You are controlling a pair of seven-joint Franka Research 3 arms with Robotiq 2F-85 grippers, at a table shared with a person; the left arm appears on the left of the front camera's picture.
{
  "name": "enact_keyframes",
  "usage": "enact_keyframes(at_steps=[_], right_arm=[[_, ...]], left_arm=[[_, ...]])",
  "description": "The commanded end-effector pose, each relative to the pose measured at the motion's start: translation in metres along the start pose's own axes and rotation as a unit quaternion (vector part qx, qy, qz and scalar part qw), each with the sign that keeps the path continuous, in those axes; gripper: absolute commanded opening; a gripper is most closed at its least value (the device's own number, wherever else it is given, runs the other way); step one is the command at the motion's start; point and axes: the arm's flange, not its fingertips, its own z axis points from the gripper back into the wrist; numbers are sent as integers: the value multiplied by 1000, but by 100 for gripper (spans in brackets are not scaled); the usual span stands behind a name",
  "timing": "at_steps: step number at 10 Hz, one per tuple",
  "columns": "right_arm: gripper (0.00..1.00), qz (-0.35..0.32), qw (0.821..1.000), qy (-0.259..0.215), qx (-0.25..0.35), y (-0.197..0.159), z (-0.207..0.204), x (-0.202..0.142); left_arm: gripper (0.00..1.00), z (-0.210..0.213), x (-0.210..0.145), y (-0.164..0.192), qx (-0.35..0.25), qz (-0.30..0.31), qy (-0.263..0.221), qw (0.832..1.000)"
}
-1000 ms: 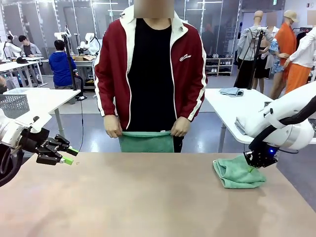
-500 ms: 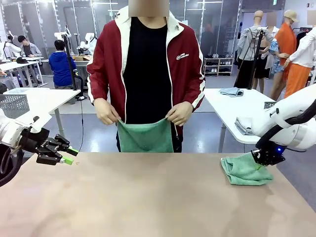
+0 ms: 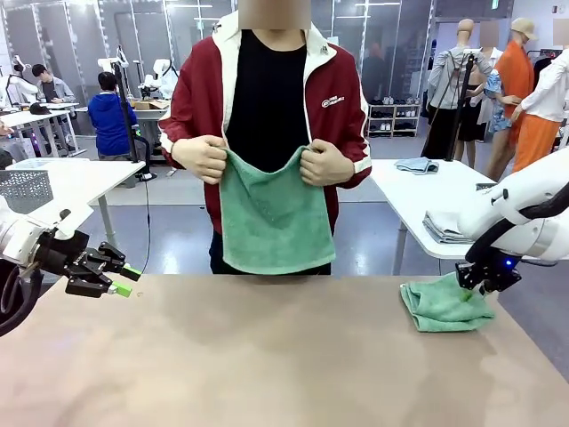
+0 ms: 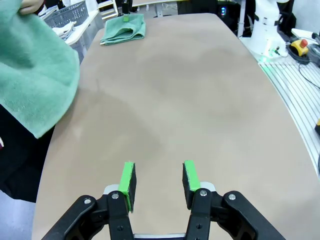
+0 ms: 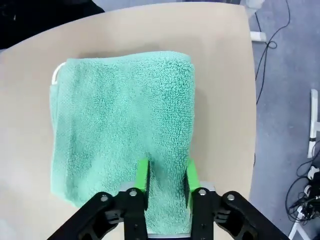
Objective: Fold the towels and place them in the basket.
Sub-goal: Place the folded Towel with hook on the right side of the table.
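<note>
A person at the far side holds one mint-green towel [image 3: 276, 222] up by its two top corners, and it hangs open down to the table's far edge. A folded towel [image 3: 443, 307] [image 5: 120, 125] lies flat near the table's right edge. My right gripper [image 3: 480, 280] [image 5: 166, 175] is right over its near edge, its green pads apart with terry cloth between them, open. My left gripper [image 3: 120, 280] [image 4: 159, 179] hovers open above the table's left end, holding nothing. A grey lattice basket [image 3: 25, 189] stands on a side table at the left.
The brown table [image 3: 267, 356] is bare between the two arms. A white side table [image 3: 418, 191] at the right carries grey folded cloths. Another lattice basket [image 4: 70, 12] shows beyond the folded towel in the left wrist view.
The person lifted the hanging towel from waist to chest height. My right gripper slid the folded towel slightly right and its jaws opened. The left arm stayed still.
</note>
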Motion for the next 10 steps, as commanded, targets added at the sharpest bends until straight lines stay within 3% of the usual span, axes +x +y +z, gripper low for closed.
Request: enact_keyframes(at_steps=[1,2,4,6,10], right_arm=[[49,20,1000,16,-8,-7,29,-9],[84,24,999,19,-8,-8,48,-14],[84,45,998,37,-7,-3,101,-28],[84,46,998,48,-9,28,184,-60],[84,53,997,13,-51,66,324,-128]], left_arm=[[50,2,3,-1,1,4,0,1000],[50,2,3,-1,1,4,0,1000],[50,2,3,-1,1,4,0,1000],[50,2,3,-1,1,4,0,1000],[50,2,3,-1,1,4,0,1000]])
